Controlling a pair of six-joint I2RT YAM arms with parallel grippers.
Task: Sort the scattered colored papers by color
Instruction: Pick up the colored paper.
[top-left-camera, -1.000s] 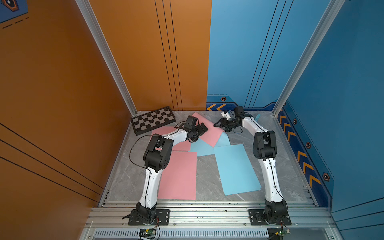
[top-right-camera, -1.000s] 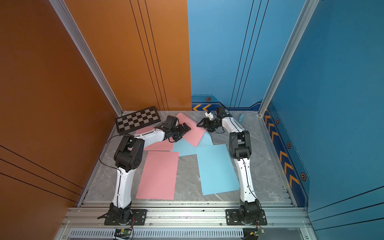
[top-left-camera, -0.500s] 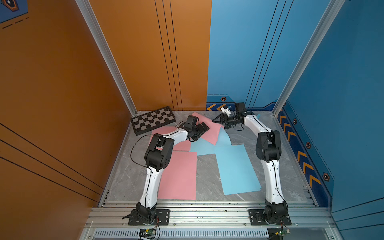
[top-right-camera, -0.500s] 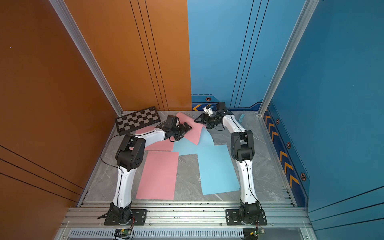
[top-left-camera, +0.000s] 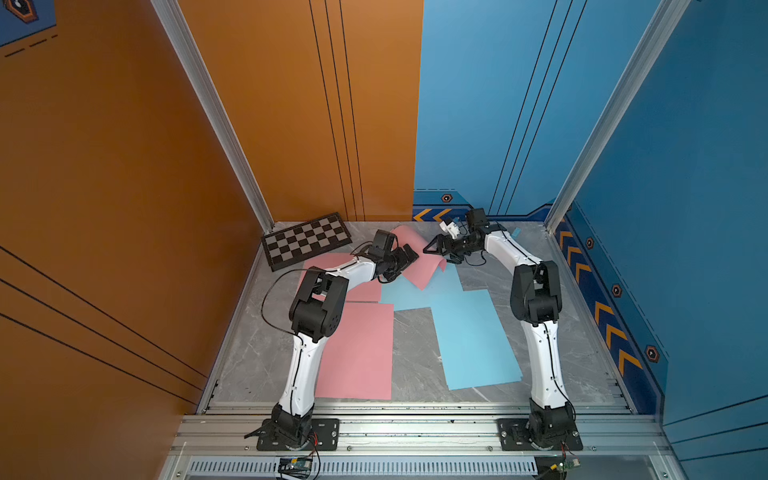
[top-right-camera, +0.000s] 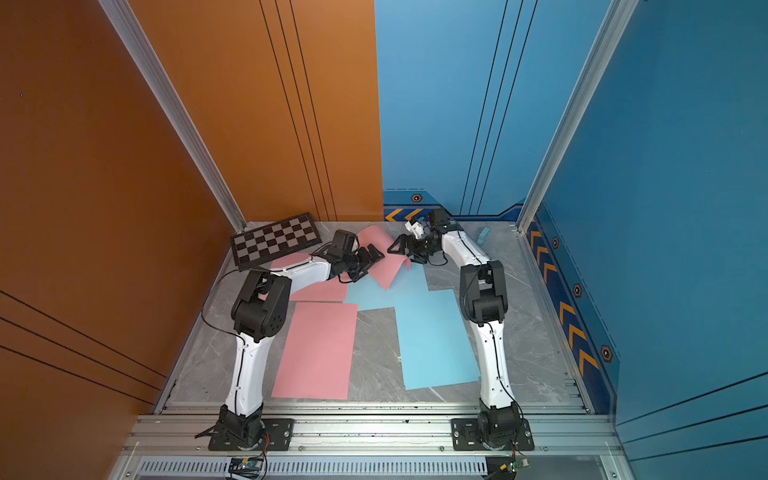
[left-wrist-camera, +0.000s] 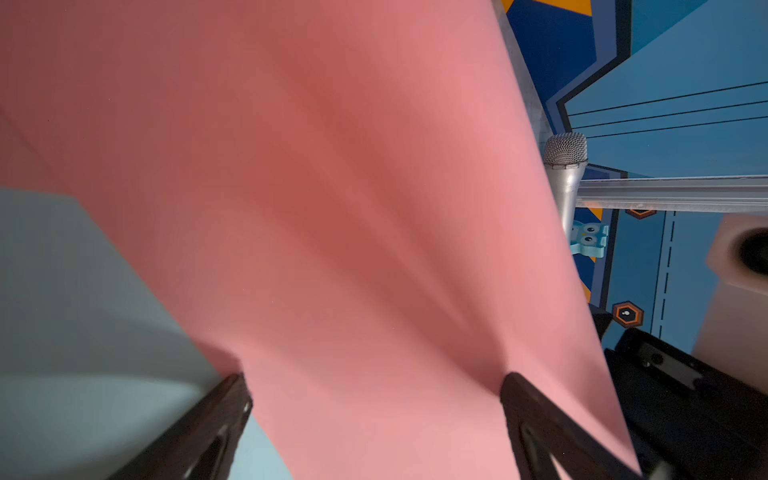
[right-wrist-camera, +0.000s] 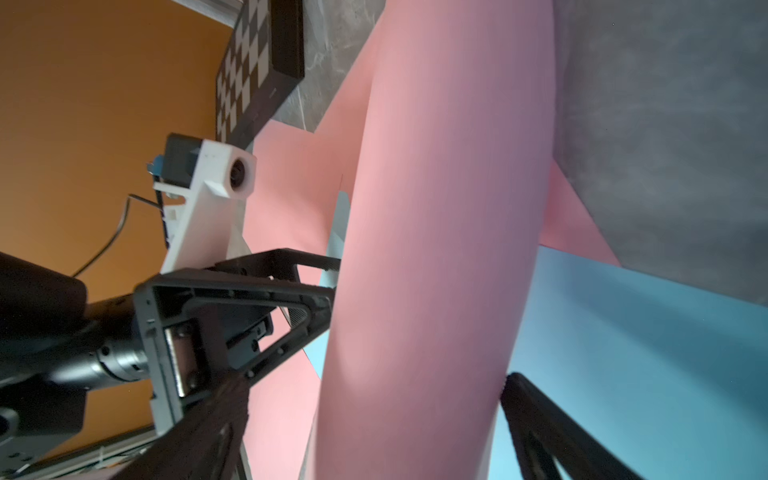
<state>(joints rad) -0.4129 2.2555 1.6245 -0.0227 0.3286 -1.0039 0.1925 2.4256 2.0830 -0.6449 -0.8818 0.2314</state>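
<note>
Okay so my left gripper (top-left-camera: 406, 259) and right gripper (top-left-camera: 432, 251) are both spread wide. 1 curled pink sheet (top-left-camera: 422, 272) bulges between each pair of fingers.

The left arm (top-left-camera: 328, 272) and right arm (top-left-camera: 509, 251) rise from their bases, fold at the elbows and reach forward and inward, wrists low. The left jaws and right jaws point toward each other, close together, both spread wide.

Checkerboard (top-left-camera: 307, 241) at far left corner, by orange wall (top-left-camera: 291, 104), grey marble table (top-left-camera: 411, 332), silver microphone (left-wrist-camera: 566, 166) just beside blue owl block (left-wrist-camera: 588, 240).
</note>
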